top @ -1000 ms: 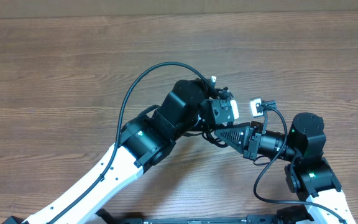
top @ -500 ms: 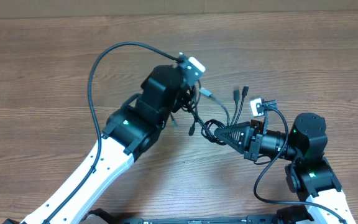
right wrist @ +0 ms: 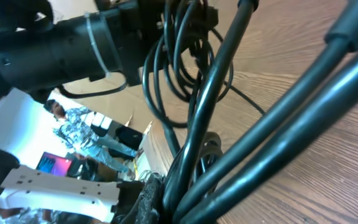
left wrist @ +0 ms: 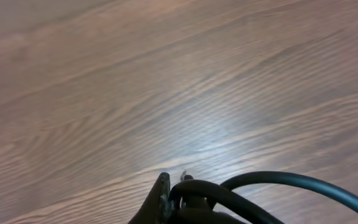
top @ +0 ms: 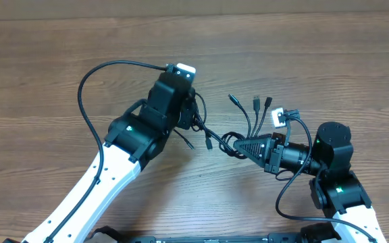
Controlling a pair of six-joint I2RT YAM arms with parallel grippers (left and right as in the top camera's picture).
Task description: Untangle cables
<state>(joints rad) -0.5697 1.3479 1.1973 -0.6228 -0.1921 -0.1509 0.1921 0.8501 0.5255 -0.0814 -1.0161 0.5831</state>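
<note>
The cables (top: 216, 133) sit in a tangled bunch a little right of the worktop's (top: 59, 61) middle, strung between both tools. The left gripper (top: 196, 116) is clenched on the bunch's left loops; the right gripper (top: 238, 144) pinches its right side, where three plug tips (top: 256, 101) fan toward the far edge

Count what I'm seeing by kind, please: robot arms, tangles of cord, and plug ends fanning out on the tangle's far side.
Robot arms: 2 (left arm, right arm)
Tangle of cables: 1
Fanned-out plug ends: 3
Total: 6
</note>
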